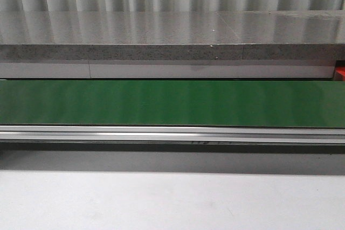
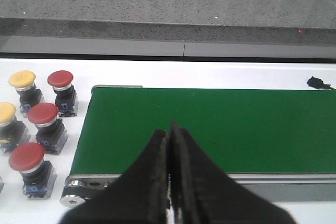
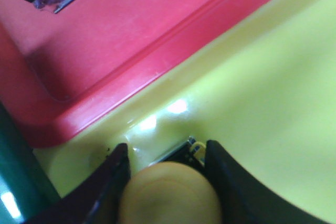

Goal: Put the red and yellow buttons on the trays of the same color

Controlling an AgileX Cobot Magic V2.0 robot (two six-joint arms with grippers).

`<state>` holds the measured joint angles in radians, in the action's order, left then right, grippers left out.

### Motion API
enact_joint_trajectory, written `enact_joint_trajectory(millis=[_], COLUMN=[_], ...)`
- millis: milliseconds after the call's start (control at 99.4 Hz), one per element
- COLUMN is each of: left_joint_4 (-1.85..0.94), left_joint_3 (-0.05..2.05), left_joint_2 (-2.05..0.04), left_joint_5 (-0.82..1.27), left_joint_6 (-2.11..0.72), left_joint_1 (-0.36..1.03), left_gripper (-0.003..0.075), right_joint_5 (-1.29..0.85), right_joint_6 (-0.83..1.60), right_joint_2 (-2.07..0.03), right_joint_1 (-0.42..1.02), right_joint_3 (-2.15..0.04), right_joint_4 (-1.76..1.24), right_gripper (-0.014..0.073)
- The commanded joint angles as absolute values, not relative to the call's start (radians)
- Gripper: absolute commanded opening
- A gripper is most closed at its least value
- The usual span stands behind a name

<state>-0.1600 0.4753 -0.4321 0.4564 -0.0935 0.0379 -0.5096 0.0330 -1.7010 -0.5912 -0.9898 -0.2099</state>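
Right gripper [image 3: 167, 179] clamping a yellow button [image 3: 169, 192] between its fingers [image 3: 113, 182], hovering low over the yellow tray [image 3: 262, 103], the red tray [image 3: 131, 40] lying edge to edge beside it. Left gripper [image 2: 170, 171] sitting pinched narrow, fingertips almost touching, holding nothing, hanging over the near end of the green conveyor belt [image 2: 220, 124]. Waiting beside the belt's end, toward nine o'clock of the left gripper: three red buttons [image 2: 43, 115] and two yellow buttons [image 2: 22, 80], standing upright in a close cluster on the white table [image 2: 210, 74]. Showing in the front view only the belt, its aluminium rail [image 1: 172, 133] and a grey counter [image 1: 172, 36] behind.
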Motion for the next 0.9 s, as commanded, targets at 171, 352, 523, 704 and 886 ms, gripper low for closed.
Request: enact_joint_trajectory(millis=[171, 352, 523, 704, 886], left_joint_4=[-0.175, -0.175, -0.175, -0.175, -0.175], left_joint_3=[0.501, 0.501, 0.501, 0.501, 0.501], left_joint_2=[-0.437, -0.437, -0.437, -0.437, -0.437], left_joint_5=[0.382, 0.382, 0.382, 0.382, 0.382], left_joint_6=[-0.091, -0.091, -0.091, -0.091, -0.091], left_joint_1=[0.048, 0.048, 0.048, 0.048, 0.048], left_gripper=[-0.0019, -0.0019, -0.0019, -0.0019, -0.0019], right_joint_5=[-0.494, -0.528, -0.533, -0.544, -0.563], right_joint_6=[0.033, 0.033, 0.033, 0.042, 0.109], right_joint_2=[-1.671, -1.629, -1.519, -1.349, -1.177], right_joint_1=[-0.602, -0.602, -0.597, -0.510, -0.320], right_joint_3=[-1.025, -1.044, -1.046, -1.046, -1.041], right_joint_4=[-0.200, -0.200, -0.200, -0.200, -0.200], right_gripper=[0.0546, 0.0652, 0.0647, 0.0647, 0.0647])
